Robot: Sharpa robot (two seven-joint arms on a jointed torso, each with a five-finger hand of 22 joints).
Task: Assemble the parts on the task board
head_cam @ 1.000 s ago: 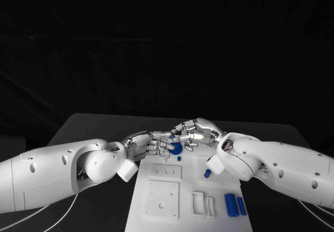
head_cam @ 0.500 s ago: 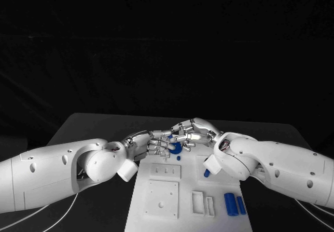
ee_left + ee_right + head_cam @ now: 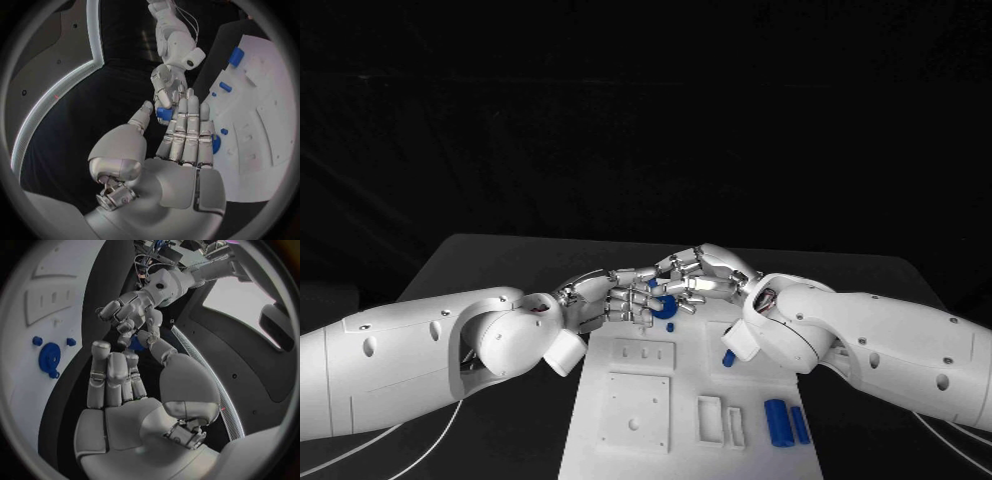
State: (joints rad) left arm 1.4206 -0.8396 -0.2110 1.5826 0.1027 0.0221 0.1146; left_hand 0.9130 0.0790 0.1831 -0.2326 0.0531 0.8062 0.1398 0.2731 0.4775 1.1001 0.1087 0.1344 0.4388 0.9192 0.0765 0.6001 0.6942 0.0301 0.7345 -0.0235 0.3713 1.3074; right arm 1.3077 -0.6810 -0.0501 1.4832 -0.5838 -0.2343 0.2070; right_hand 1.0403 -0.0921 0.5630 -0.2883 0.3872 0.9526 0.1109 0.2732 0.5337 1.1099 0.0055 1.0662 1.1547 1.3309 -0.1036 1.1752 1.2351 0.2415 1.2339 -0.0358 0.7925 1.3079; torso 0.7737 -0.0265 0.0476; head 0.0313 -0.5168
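From the head view, your left hand [image 3: 607, 298] and right hand [image 3: 704, 277] meet fingertip to fingertip above the far end of the task board [image 3: 678, 400] on the black worktop [image 3: 502, 262], over a round blue part [image 3: 664, 306]. In both wrist views, your right hand pinches a small blue piece [image 3: 164, 113].

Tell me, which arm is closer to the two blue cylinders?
Right. The right arm lies just beside the blue cylinders; the left arm is across the task board.
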